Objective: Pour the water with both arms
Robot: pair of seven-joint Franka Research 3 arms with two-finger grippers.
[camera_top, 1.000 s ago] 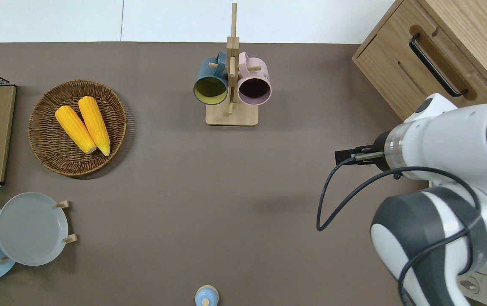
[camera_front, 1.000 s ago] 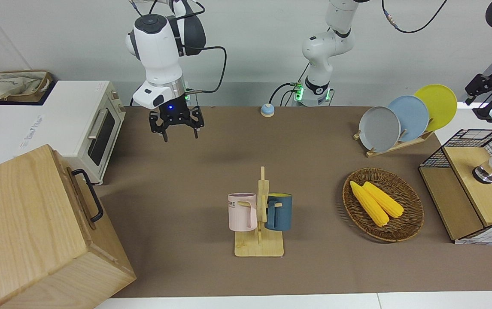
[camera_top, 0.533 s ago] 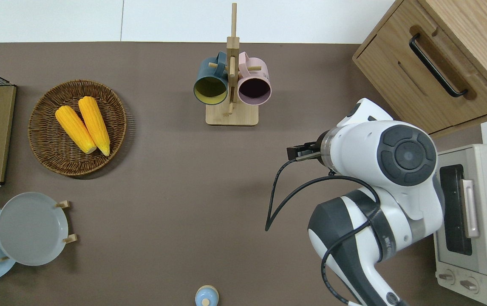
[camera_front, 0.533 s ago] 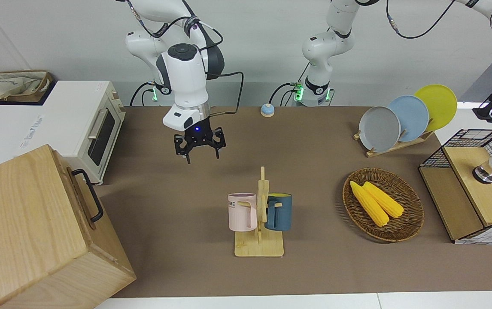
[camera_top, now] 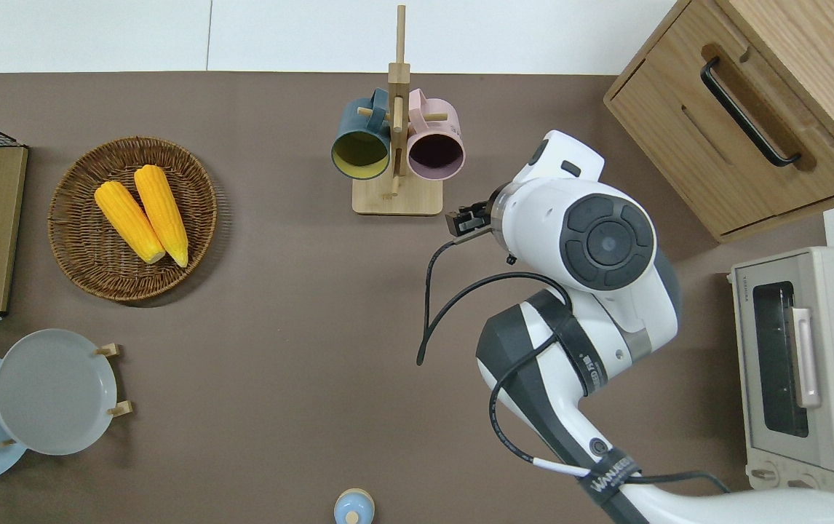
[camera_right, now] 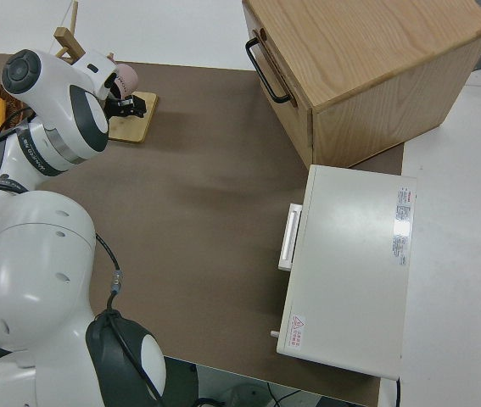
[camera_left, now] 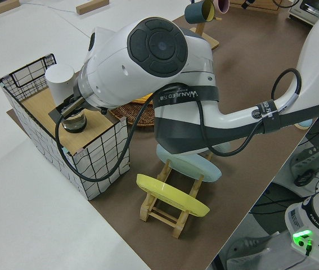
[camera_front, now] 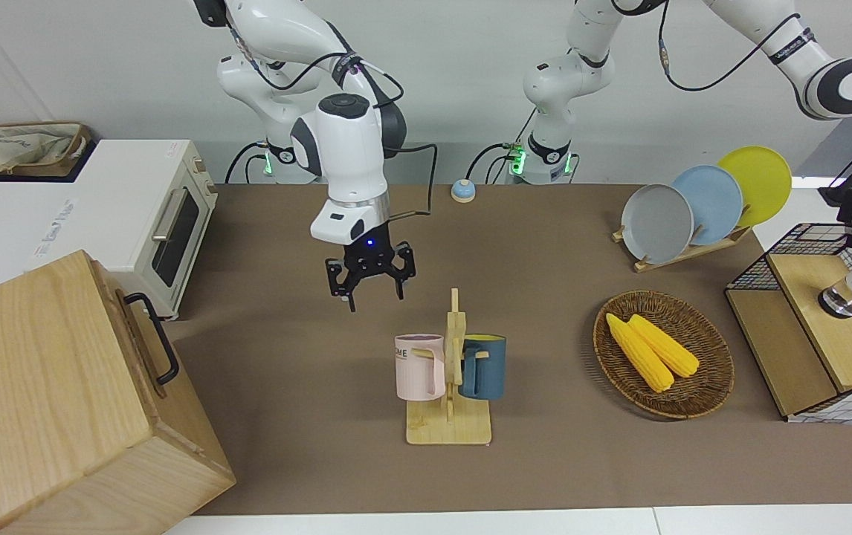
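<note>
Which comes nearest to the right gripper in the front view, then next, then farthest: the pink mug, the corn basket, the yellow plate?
1. Pink mug, on the mug rack, closest to the right gripper.
2. Corn basket, toward the left arm's end.
3. Yellow plate, on the plate rack.

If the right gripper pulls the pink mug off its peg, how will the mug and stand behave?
The pink mug looks rigid, glossy ceramic, so probably slippery. It hangs by its handle, so it likely must lift clear. The wooden stand is slim and tall; sideways pulls may tip it.
</note>
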